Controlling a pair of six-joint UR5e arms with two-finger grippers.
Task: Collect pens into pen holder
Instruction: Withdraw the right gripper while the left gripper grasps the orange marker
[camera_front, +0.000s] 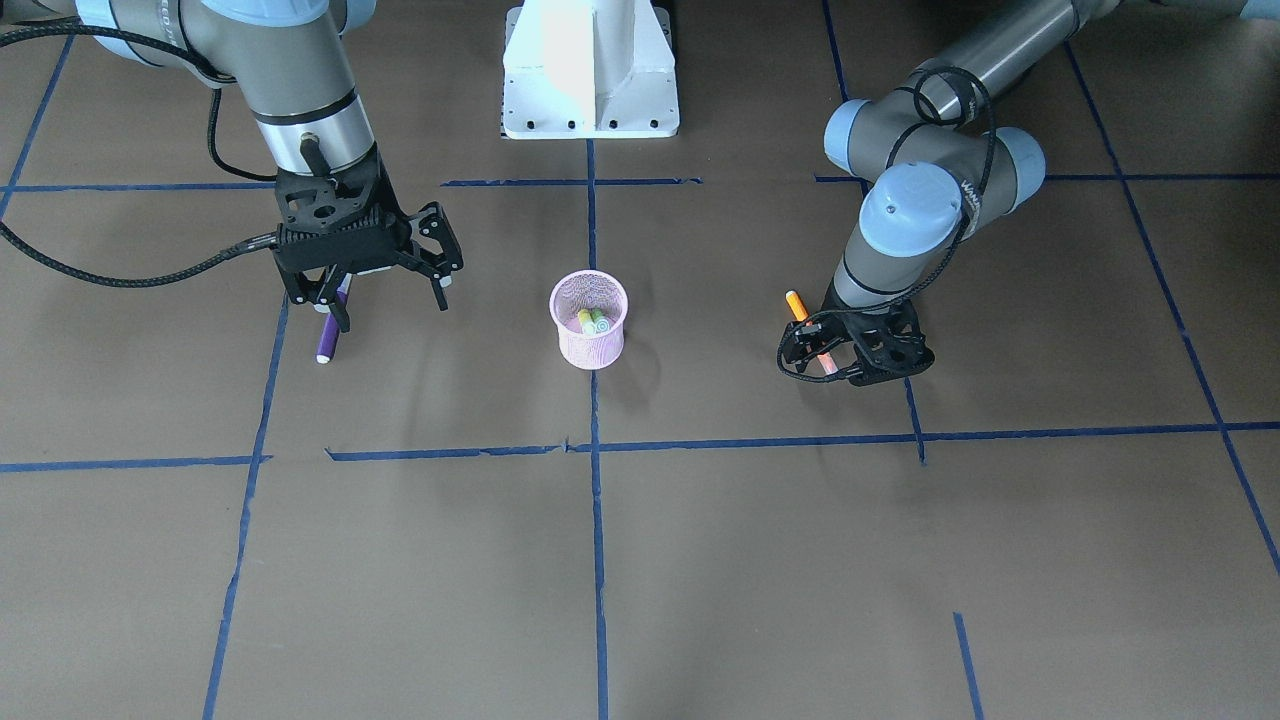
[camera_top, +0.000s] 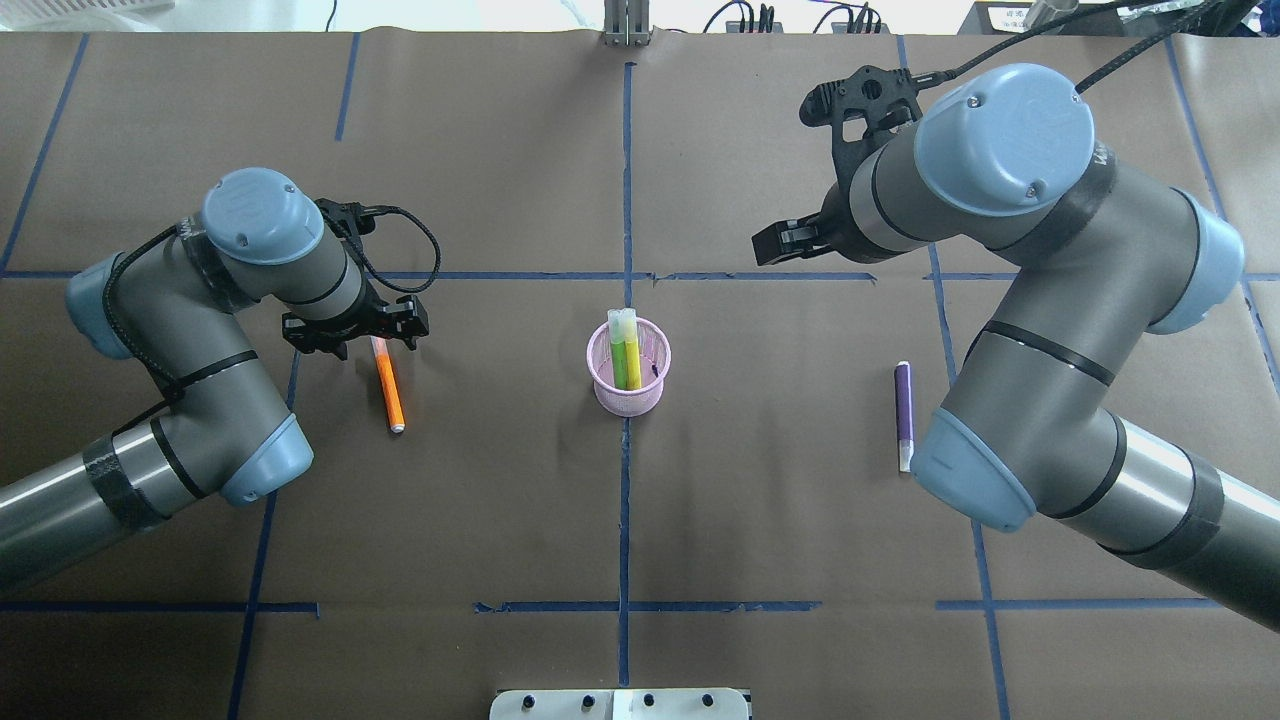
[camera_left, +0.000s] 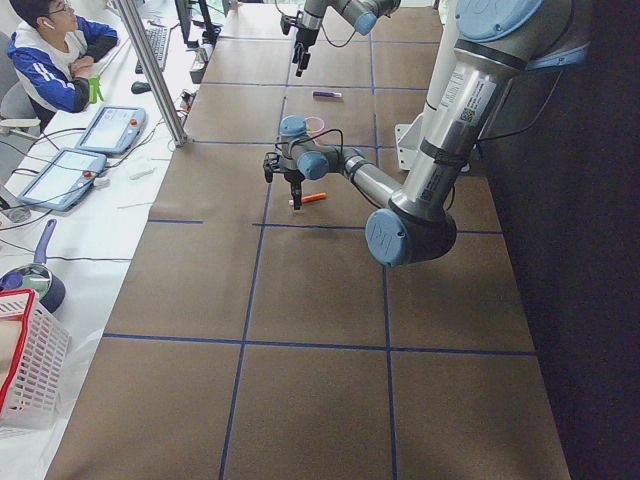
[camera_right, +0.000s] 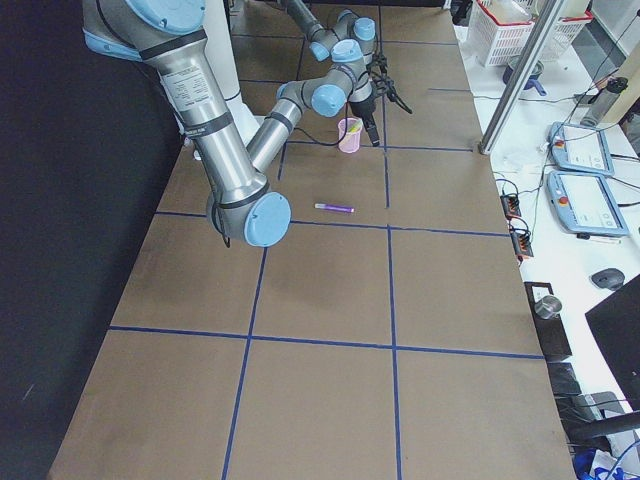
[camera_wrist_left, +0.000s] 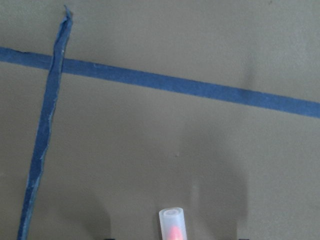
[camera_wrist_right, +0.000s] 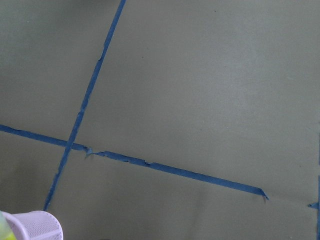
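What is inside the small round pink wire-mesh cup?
Two slim pens stand inside the small round pink wire-mesh cup: a yellowish pen and a bright green pen, pale caps up. Their lower tips and the cup's floor are covered.

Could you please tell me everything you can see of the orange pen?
The orange pen is a slim marker with an orange barrel and a pale translucent cap. It lies flat on the brown table, apart from the pink pen holder. Its capped end sits beneath the left gripper, between the open jaws; contact unclear.
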